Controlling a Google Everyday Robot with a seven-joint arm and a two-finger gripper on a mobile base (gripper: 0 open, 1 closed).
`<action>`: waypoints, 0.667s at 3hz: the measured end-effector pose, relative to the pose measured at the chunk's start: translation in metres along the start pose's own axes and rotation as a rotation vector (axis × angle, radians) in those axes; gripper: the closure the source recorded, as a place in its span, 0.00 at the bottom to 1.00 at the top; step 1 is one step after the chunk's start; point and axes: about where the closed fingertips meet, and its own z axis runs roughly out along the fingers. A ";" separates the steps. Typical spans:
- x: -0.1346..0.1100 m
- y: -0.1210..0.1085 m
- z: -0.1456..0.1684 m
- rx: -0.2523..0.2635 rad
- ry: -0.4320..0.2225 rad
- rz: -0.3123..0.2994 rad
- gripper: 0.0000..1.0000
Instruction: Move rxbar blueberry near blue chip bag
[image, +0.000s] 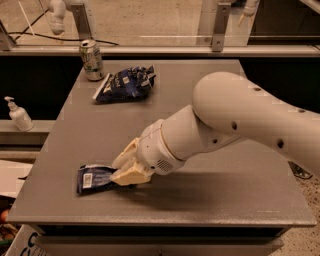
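Pinches the rxbar blueberry (94, 179) in the gripper (127, 167), near left on the bench (215, 202), well apart from the far blue chip bag (125, 84).

Pincer (122, 167) low over the desk's (210, 200) front-left part.
The rxbar blueberry (92, 179) lies at its left tip; the blue chip bag (125, 83) sits well behind it, with a can (92, 60) beside the bag.

Plain grey table (210, 90); rxbar blueberry (94, 179), dark navy wrapper with white barcode patch; blue chip bag (126, 83), dark blue with white markings and white edge; drink can (92, 60), green and silver; gripper (118, 171), cream, at the bar's right end; arm (235, 115), white; pump bottle (19, 114), white.
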 end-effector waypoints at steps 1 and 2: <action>0.001 -0.002 -0.010 0.027 -0.011 0.010 1.00; -0.007 -0.012 -0.027 0.085 -0.038 0.002 1.00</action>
